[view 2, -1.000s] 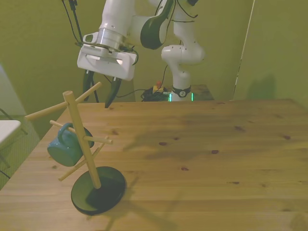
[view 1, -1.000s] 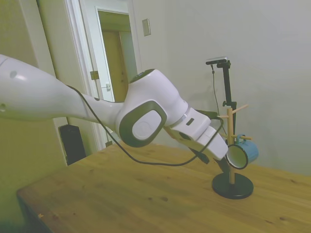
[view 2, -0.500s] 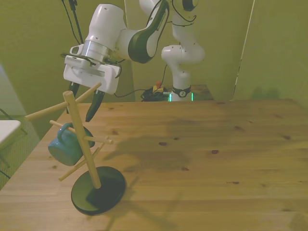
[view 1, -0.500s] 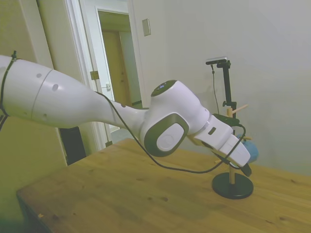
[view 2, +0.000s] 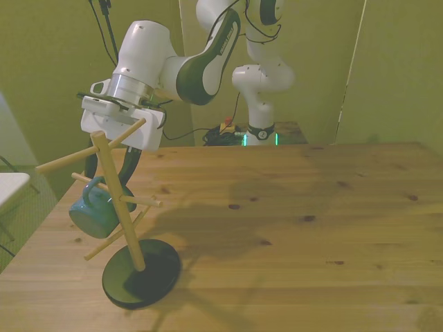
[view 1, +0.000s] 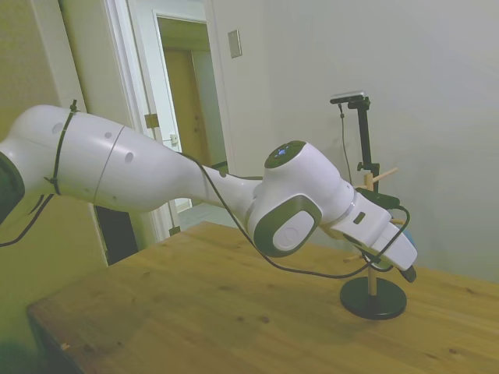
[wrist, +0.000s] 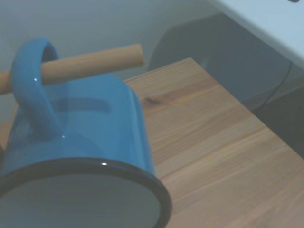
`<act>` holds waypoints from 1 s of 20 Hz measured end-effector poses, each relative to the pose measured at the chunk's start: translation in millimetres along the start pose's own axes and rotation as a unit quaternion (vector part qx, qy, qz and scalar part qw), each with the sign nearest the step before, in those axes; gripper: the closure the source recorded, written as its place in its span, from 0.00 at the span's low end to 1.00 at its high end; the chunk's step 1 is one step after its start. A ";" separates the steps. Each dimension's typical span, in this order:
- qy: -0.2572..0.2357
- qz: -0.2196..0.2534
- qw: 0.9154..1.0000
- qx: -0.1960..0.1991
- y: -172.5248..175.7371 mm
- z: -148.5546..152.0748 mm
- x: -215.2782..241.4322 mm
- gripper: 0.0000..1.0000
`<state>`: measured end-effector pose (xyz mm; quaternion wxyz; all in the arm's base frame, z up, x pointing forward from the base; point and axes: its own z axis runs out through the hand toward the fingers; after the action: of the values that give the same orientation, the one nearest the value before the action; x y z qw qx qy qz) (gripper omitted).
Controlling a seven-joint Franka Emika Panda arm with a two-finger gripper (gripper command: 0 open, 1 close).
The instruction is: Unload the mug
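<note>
The light blue-teal mug (view 2: 93,211) hangs by its loop handle on a low peg of a wooden mug tree (view 2: 118,202) that stands on a black round base (view 2: 142,274), near the front view's left. My gripper (view 2: 107,178) is open. Its dark fingers (view 2: 129,166) reach down behind the tree's post and the mug in the front view, not touching the mug. The wrist view shows the mug (wrist: 80,128) close up, its handle (wrist: 27,90) hooked over the peg (wrist: 90,64). In the side view my gripper (view 1: 401,269) covers the mug.
The tree's upper pegs (view 2: 66,160) stick out beside my hand. The table's edge (view 2: 31,235) runs close by the tree at the front view's left, with a white piece of furniture (view 2: 8,185) beyond it. Bare wooden tabletop (view 2: 291,228) stretches toward the front view's right.
My gripper has come down and toward the front view's left, from above the table to the mug tree, and is now behind the post and the mug there. The mug has not moved.
</note>
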<state>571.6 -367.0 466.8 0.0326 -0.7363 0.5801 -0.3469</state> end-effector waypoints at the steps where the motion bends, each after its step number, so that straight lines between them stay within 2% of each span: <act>1: 0.000 -0.003 1.000 0.001 -2.1 2.3 0.3 0.00; 18: 0.030 -0.002 0.999 0.015 -16.0 25.2 26.3 0.00; 19: 0.030 -0.003 0.999 0.016 -17.7 27.0 26.3 1.00; 20: 0.030 -0.003 0.999 0.018 -19.4 28.3 26.1 1.00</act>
<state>605.6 -393.6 466.5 0.0271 -0.7263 0.5727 -0.3791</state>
